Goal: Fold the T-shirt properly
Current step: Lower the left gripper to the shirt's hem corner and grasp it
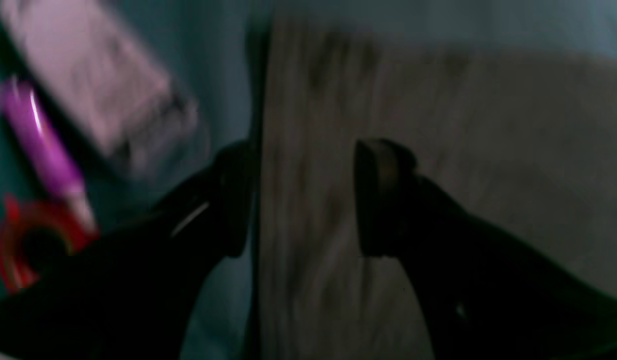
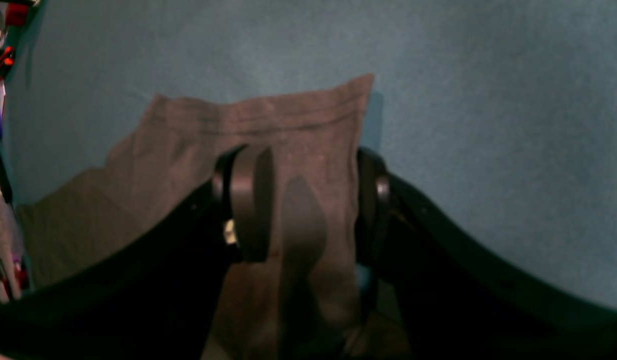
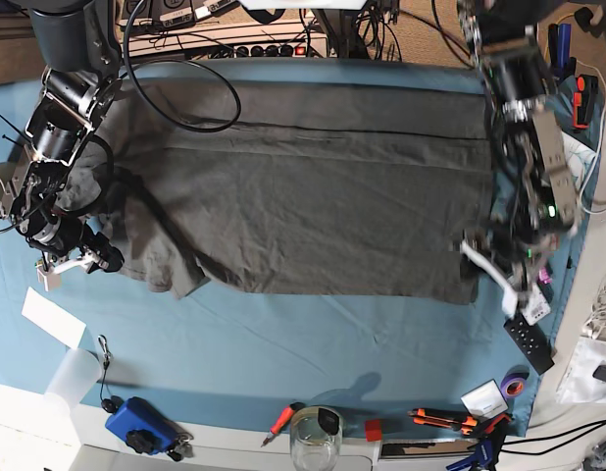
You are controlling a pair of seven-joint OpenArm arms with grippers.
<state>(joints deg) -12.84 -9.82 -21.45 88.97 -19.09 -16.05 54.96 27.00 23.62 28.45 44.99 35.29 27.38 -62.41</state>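
Charcoal-grey cotton, the T-shirt (image 3: 303, 206) lies spread across the teal cloth (image 3: 283, 343) that covers the table, its long axis running across the base view. A straight crease runs along the far side, so that edge may already be turned in. On the base view's left the fabric is bunched and a sleeve (image 2: 268, 130) sticks out past the body. Judged from this, the fold is at an early stage: the shirt is laid out and roughly flattened, while the sleeves and the main folds across the body are still to be made.

The right gripper (image 2: 313, 200) hangs over that sleeve with its jaws wide apart, one finger above the fabric and the other just past its edge; nothing is clamped between them.

The left gripper (image 1: 301, 197) is at the opposite end, on the base view's right, straddling the shirt's straight edge: one finger over teal cloth, the other over grey fabric. Its jaws stand well apart and appear to hold nothing, though the wrist view is blurred and contact with the fabric cannot be told.

A purple marker (image 1: 38, 135) and red tape (image 1: 33, 240) lie just beside it on the cloth.
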